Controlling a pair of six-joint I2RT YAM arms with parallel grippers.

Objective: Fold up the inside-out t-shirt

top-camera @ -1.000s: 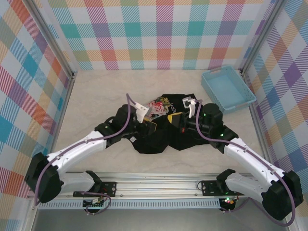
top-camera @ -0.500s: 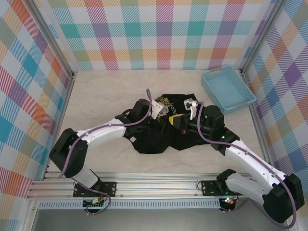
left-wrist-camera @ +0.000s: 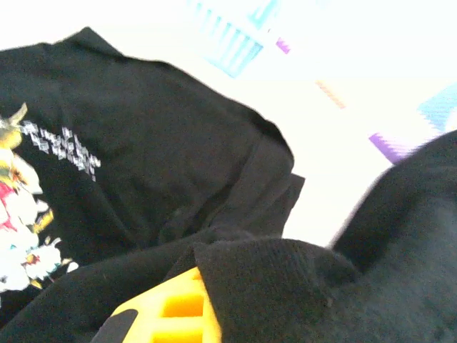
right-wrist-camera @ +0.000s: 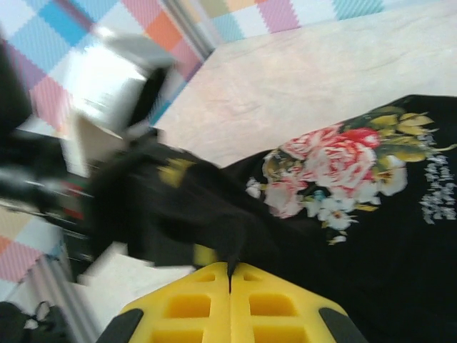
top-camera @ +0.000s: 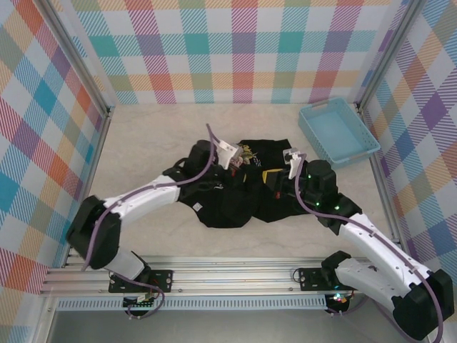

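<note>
The inside-out t-shirt [top-camera: 228, 204] lies crumpled in the middle of the table, black, with its flower print [top-camera: 248, 151] facing up at the far edge. My left gripper [top-camera: 234, 161] sits near the shirt's middle, at the near side of the print. In the left wrist view one yellow finger [left-wrist-camera: 168, 314] shows and black cloth [left-wrist-camera: 285, 286] covers the other, so the left gripper [left-wrist-camera: 221, 280] looks shut on a fold. My right gripper [right-wrist-camera: 230, 270] is shut, with a thin ridge of the t-shirt [right-wrist-camera: 400, 271] pinched between its yellow fingers, just right of the print [right-wrist-camera: 343, 168].
A light blue tray [top-camera: 337, 132] stands at the back right, close to the right wall. Checked walls enclose the table on three sides. Bare beige tabletop [top-camera: 143, 150] lies left of and behind the shirt.
My left gripper reached further in toward the print, opened, then closed on the cloth. My right gripper stayed shut on the shirt and shifted slightly right.
</note>
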